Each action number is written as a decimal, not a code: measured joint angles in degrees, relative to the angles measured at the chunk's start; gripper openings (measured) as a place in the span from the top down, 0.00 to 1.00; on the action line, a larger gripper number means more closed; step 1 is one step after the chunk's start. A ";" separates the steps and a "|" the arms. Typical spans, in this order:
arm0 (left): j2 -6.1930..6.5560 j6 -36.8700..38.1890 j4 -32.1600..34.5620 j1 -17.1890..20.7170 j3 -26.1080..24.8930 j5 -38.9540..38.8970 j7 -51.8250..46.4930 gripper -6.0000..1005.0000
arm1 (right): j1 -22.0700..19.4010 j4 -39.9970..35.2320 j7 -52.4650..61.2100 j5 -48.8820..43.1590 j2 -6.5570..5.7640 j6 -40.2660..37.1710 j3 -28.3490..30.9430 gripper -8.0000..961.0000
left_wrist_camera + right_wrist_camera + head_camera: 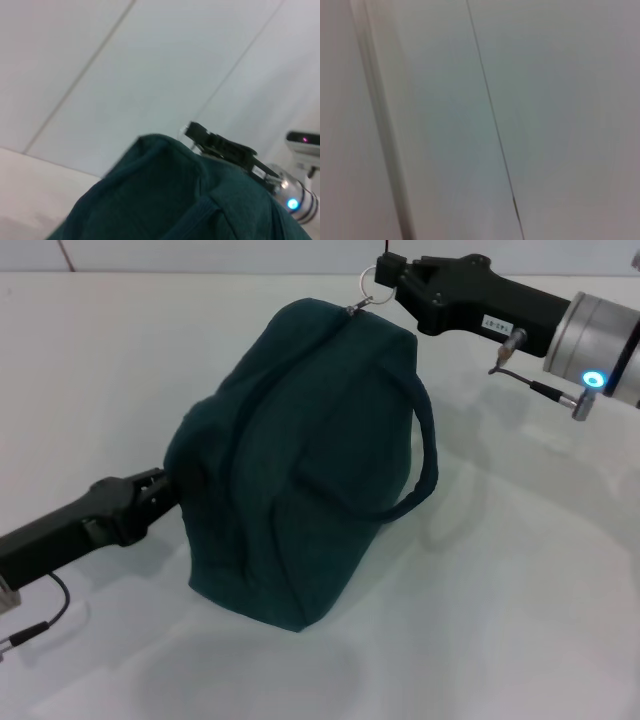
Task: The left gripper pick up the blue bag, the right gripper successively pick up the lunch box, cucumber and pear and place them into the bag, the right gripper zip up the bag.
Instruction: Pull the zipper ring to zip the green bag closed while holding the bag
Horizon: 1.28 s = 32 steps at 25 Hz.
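Observation:
The blue bag (310, 470) stands on the white table, its top drawn together and one loop handle hanging off its right side. My left gripper (165, 485) is shut on the fabric at the bag's left side. At the bag's far top end, my right gripper (388, 270) is shut on the ring zipper pull (371, 282). The left wrist view looks over the blue bag (165, 200) at the right gripper (192, 132) beyond it. The lunch box, cucumber and pear are out of view.
White table (520, 590) surrounds the bag on all sides. The right wrist view holds only a pale surface with a thin seam (492, 115). A white device with a pink light (302, 140) sits behind the right arm.

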 joint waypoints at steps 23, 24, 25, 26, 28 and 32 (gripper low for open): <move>-0.91 6.23 2.05 -0.16 -5.58 -10.95 -0.55 0.61 | -2.55 -0.28 -0.22 0.30 -0.47 -3.48 0.73 0.98; -0.85 6.25 2.01 -0.13 -5.59 -13.01 -0.58 0.58 | -2.58 -0.25 -0.23 0.30 -0.47 -3.65 0.80 0.98; -0.77 6.25 2.01 -0.26 -5.60 -14.89 -0.66 0.54 | -2.68 -0.24 -0.24 0.27 -0.47 -3.87 0.96 0.98; -0.65 6.25 2.04 -0.57 -5.60 -15.97 -0.75 0.51 | -2.79 -0.23 -0.26 0.26 -0.47 -4.08 1.11 0.98; -0.48 6.13 2.10 -1.56 -5.61 -18.78 -0.96 0.44 | -3.11 -0.22 -0.30 0.24 -0.47 -4.49 1.31 0.98; 0.42 4.41 2.10 -4.70 -5.63 -22.40 -2.96 0.27 | -3.48 -0.18 -0.36 0.23 -0.52 -5.63 1.85 0.98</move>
